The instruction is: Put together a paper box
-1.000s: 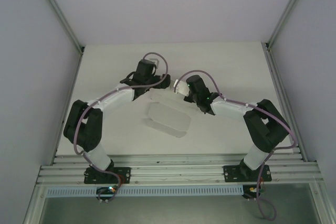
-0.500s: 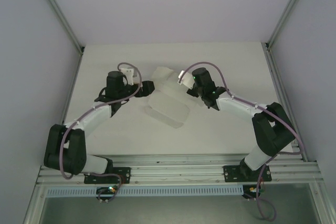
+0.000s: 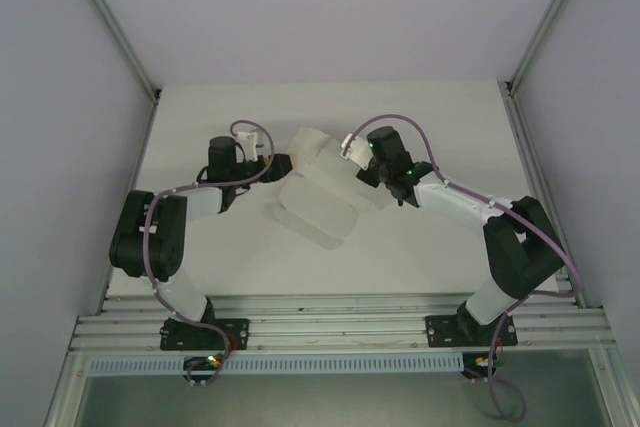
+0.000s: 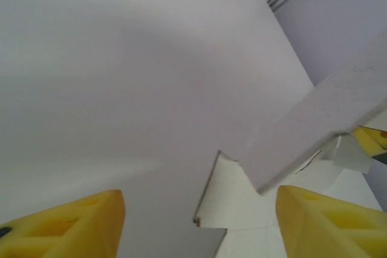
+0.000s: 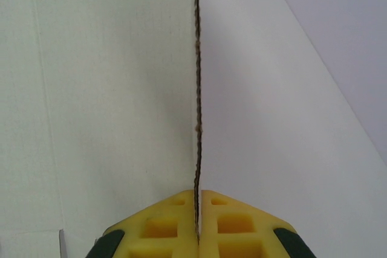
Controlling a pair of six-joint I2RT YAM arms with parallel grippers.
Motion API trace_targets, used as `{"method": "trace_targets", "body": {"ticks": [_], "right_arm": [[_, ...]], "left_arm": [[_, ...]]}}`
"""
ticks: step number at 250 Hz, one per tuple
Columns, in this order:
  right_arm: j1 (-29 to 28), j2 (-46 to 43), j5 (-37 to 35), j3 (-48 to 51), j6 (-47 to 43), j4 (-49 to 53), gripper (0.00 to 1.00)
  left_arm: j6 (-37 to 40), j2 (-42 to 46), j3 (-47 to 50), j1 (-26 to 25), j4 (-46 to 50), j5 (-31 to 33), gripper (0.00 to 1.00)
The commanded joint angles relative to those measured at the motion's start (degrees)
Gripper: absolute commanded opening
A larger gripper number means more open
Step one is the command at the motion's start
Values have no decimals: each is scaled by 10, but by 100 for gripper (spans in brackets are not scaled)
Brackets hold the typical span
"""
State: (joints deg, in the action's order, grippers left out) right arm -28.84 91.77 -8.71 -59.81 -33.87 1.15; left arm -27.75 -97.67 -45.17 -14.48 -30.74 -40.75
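Observation:
The paper box [image 3: 315,197] is a white cardboard blank, partly folded, in the middle of the table between both arms. My left gripper [image 3: 278,164] stands open at its left edge. In the left wrist view the gripper [image 4: 199,202] has its yellow fingers [image 4: 66,225] wide apart, a notched box flap [image 4: 242,209] low between them and a raised panel [image 4: 326,119] crossing at the right. My right gripper [image 3: 362,172] holds the box's right side. In the right wrist view the gripper [image 5: 198,225] is shut on a thin upright cardboard edge [image 5: 197,89].
The white table [image 3: 440,117] runs out to grey side walls with metal rails [image 3: 530,47] at both back corners. A ribbed metal rail [image 3: 340,327] carries the arm bases along the near edge.
My left arm shifted slightly at the box's left side, gripper now pointing right at the box's edge. The right gripper shifted slightly back and right, and the box tilted with it.

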Motion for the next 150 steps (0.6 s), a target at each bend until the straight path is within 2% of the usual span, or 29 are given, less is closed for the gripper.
{"method": "trace_targets", "body": {"ticks": [1,37,76,150], "right_arm": [[3,-23,24,-16,24,20,0],[3,-29,34,-14,33,19,0],[3,-37,39,-13,38,27,0],[3,-52,57,-1,44,38,0]], "left_arm": [[27,-7,-1,-7,-31,-26,64],[37,-22,-10,-8,-17,-30,57],[45,-23,-12,-10,-32,-45,40],[56,-21,1,-13,-70,-62,33]]}}
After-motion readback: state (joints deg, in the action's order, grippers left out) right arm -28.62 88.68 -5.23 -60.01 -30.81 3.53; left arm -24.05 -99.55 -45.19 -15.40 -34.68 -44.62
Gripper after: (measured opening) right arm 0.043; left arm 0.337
